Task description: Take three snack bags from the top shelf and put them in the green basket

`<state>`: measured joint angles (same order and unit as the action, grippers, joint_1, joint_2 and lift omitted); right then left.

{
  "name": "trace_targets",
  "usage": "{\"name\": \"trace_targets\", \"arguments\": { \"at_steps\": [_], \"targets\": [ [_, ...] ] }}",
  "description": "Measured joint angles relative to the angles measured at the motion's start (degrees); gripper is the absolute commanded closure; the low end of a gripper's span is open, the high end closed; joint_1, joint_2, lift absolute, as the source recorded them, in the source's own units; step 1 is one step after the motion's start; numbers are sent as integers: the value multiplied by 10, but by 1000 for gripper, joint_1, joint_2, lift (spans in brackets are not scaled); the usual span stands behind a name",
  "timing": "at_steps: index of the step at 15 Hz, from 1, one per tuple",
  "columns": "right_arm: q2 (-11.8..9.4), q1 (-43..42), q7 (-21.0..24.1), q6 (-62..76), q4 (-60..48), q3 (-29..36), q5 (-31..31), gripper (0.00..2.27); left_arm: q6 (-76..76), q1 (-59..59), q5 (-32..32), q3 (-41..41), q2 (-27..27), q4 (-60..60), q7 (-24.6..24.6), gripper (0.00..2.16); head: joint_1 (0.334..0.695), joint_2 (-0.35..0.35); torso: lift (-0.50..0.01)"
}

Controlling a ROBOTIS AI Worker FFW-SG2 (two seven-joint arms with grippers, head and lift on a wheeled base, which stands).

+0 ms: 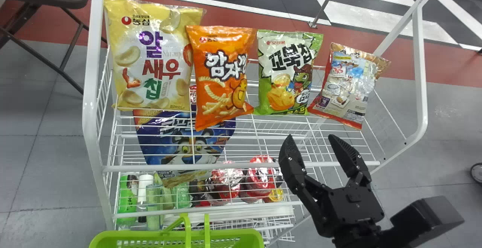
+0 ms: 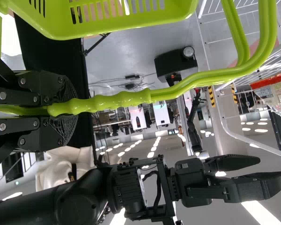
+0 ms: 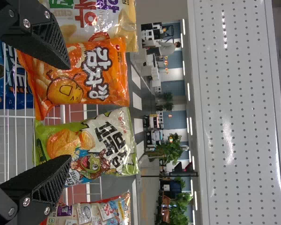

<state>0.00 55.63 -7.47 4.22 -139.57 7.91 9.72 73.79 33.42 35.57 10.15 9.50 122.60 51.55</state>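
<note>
white wire rack [image 1: 241,166]. by its front left corner, a green basket [image 1: 229,235]. along the top shelf's back edge: yellow bag [image 1: 150,55], orange bag [image 1: 222,86], green bag [image 1: 288,72], red-edged bag [image 1: 348,86]. left gripper [image 2: 72,108] clamps the basket's handle [image 2: 173,91]; right gripper [image 1: 310,137], spread wide, seems at the picking step: next, straddle one bag, close softly.

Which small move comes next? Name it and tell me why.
Probably ease the open right end effector slightly to the robot's right, centring on the green bag: in the right wrist view one finger overlaps the orange bag, the other the green bag, so it seems aimed near the gap between them, not squarely at one.
</note>
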Motion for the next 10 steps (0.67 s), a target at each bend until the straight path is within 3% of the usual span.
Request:
{"name": "trace_targets", "arguments": {
  "at_steps": [10],
  "targets": [
    [0, 0, -1, 8, 1, -1, 0, 154, -1, 4, 4, -4, 0, 0, 4, 1224, 695, -350, -44]
  ]
}}
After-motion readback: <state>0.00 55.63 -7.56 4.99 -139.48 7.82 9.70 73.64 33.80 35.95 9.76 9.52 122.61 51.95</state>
